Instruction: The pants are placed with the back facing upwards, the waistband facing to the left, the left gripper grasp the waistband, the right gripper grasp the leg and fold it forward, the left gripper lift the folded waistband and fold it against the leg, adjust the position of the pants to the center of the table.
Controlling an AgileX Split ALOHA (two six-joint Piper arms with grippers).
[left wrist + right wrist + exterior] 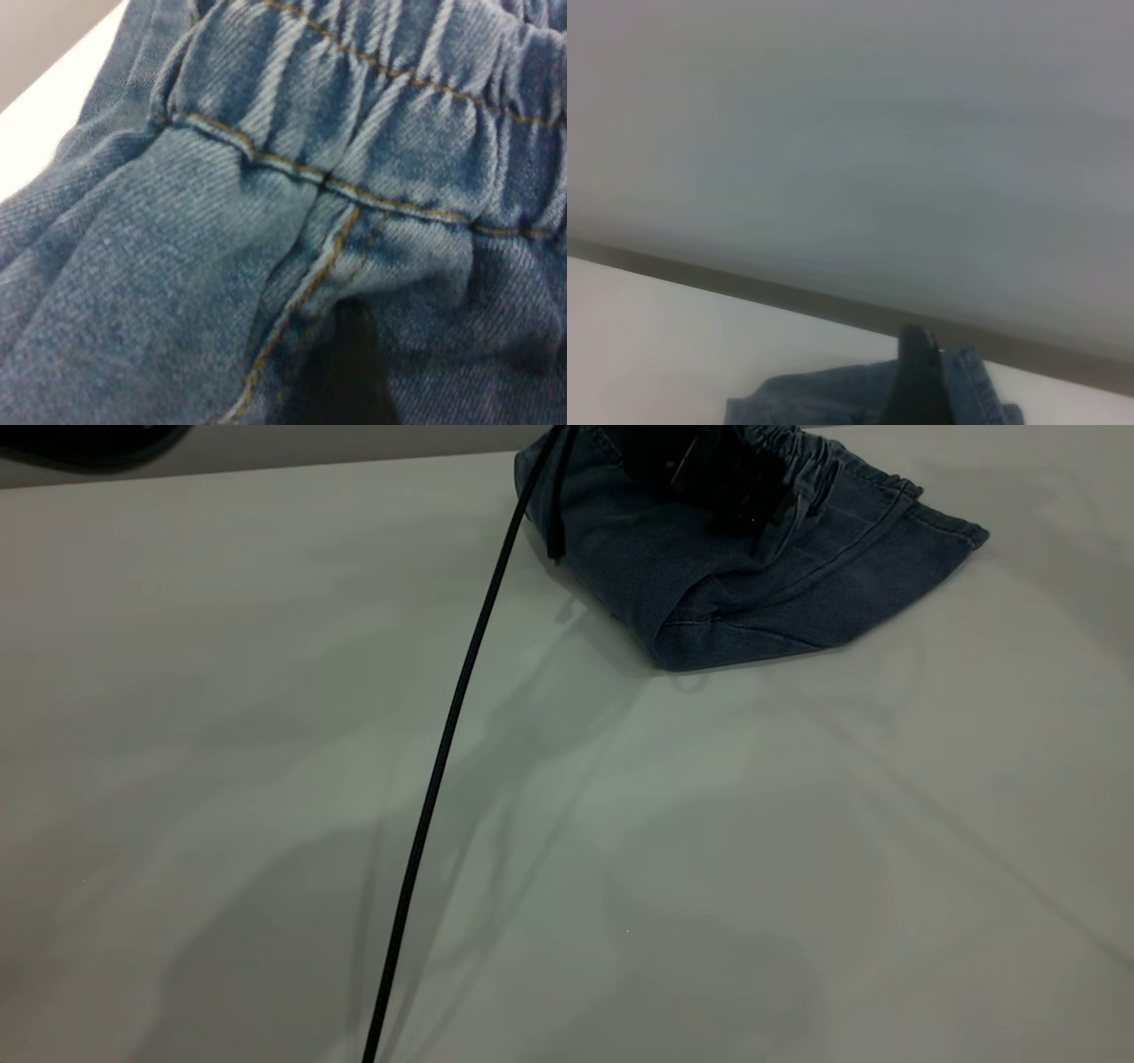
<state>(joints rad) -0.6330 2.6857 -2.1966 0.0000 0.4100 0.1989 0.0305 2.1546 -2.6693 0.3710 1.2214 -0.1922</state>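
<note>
One pair of pants (pixel 753 593) bunched at the table's (pixel 266 779) far edge; left gripper (pixel 722 478) on the waistband (pixel 802 465), grip unclear; right gripper (pixel 920 385) likewise unclear.

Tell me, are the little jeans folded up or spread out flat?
Folded up. The pants sit as a compact bundle at the table's far edge, layers doubled over, the gathered waistband on top. A black hand rests on them.

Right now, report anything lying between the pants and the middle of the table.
Nothing lies on the bare table ahead of the pants. Only a thin black cable slants past their left edge, seemingly above the surface. The left gripper is at the waistband.
</note>
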